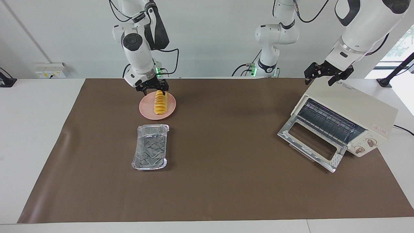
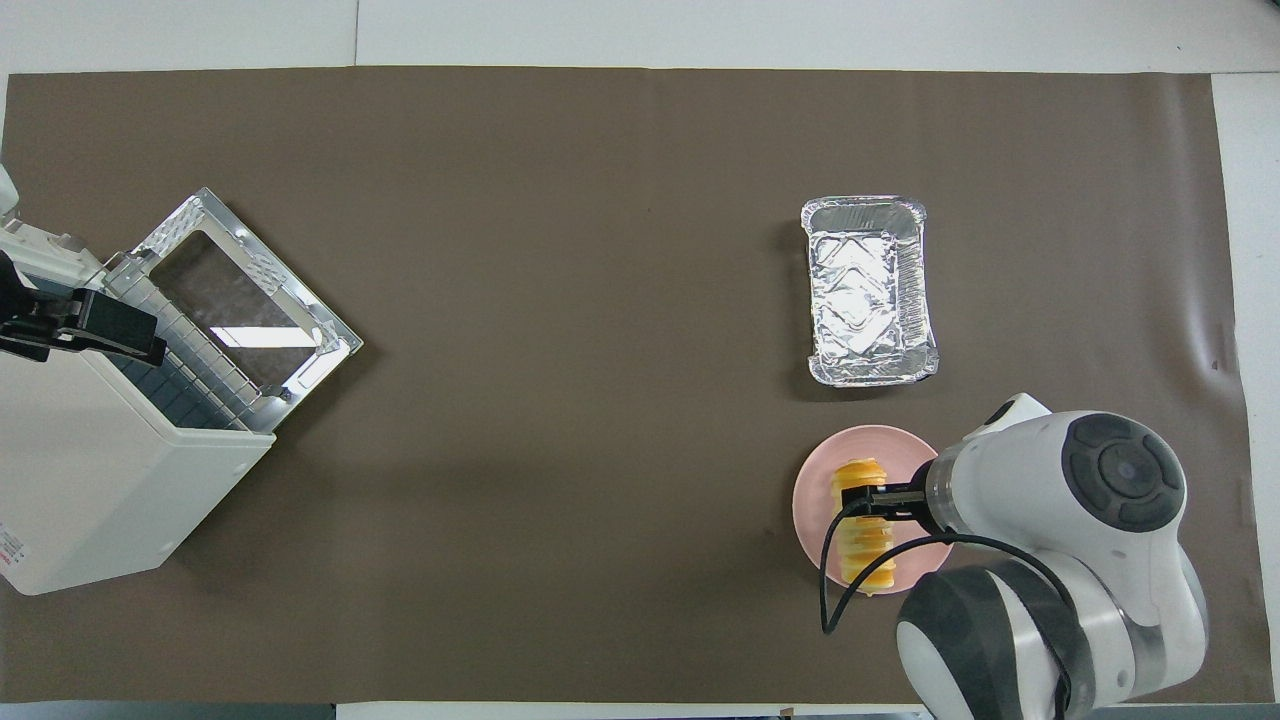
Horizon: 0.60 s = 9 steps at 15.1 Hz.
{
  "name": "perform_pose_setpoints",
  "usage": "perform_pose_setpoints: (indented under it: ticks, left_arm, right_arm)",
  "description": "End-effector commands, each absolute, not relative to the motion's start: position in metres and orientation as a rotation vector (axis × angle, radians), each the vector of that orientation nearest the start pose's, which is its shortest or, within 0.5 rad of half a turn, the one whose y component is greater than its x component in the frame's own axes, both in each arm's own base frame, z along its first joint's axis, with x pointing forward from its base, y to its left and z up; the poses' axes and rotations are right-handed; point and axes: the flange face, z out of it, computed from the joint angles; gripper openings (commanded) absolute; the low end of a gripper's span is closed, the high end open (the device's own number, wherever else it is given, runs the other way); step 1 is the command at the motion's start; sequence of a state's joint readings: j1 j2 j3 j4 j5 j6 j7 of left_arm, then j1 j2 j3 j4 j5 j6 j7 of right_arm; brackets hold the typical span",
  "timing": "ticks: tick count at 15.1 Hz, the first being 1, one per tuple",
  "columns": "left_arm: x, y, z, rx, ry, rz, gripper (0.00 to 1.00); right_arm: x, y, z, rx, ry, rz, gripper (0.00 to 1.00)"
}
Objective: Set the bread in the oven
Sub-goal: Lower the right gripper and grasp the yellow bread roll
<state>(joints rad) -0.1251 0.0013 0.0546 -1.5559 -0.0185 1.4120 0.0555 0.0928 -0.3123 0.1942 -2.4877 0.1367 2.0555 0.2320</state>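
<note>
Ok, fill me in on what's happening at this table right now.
The right gripper is open, over the bread that lies on the pink plate, not gripping it yet. The left gripper is open too, waiting over the top of the oven, whose door is folded down. An empty foil tray sits beside the plate, farther from the robots. So the bread has not been lifted.

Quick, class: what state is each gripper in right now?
Right gripper: open, empty, over the ridged yellow-orange bread on the pink plate.
Left gripper: open, empty, over the cream-white oven.
</note>
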Motion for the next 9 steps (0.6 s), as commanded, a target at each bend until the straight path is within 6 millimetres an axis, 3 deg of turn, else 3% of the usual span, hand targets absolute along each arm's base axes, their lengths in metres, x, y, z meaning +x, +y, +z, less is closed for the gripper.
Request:
perform_pose_setpoints:
  ticks: [1, 9]
  left_arm:
    - [0.527, -0.037, 0.620, -3.158, 0.198, 0.234, 1.00]
    - [0.527, -0.037, 0.620, -3.158, 0.198, 0.234, 1.00]
  right_arm:
    - [0.390, 0.123, 0.372, -3.098, 0.085, 0.151, 1.00]
    - [0.388, 0.142, 0.320, -3.075, 0.078, 0.088, 1.00]
